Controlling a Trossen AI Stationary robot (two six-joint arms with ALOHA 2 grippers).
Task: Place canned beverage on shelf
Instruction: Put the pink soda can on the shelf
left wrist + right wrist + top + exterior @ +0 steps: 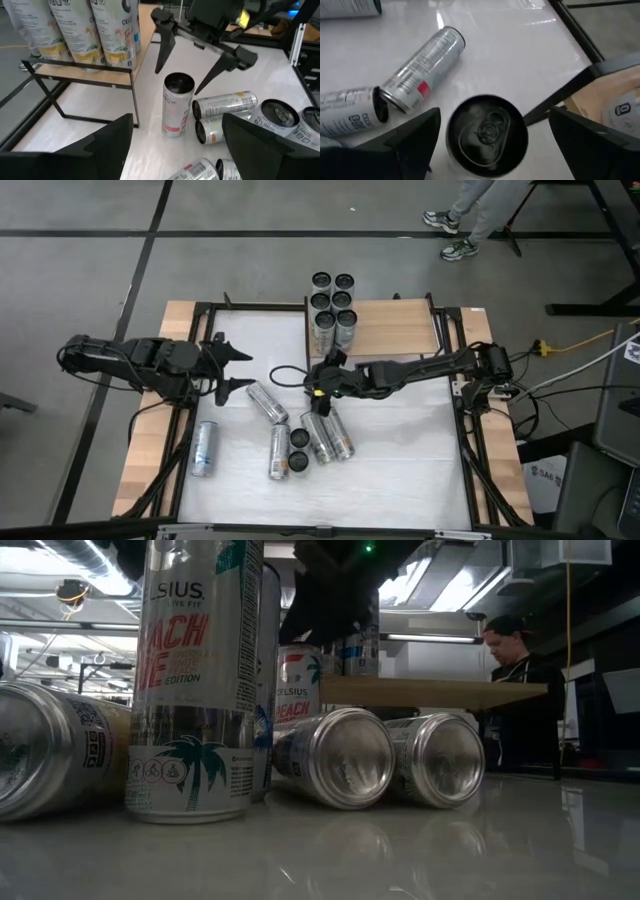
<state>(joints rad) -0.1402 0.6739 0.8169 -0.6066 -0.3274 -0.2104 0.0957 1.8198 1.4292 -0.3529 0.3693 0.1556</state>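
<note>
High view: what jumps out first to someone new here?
The cluster of upright cans packed at one end of the small wooden shelf at the table's far edge. Next, the right gripper, open, poised over a lone upright can on the white table just before the shelf. Several cans lie tipped over nearer the front, and the left gripper waits open at the left.

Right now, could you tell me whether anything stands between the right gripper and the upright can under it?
Nothing visible does. The right gripper hangs open directly above the upright can, its top bare. Two lying cans rest beside it, not between.
</note>
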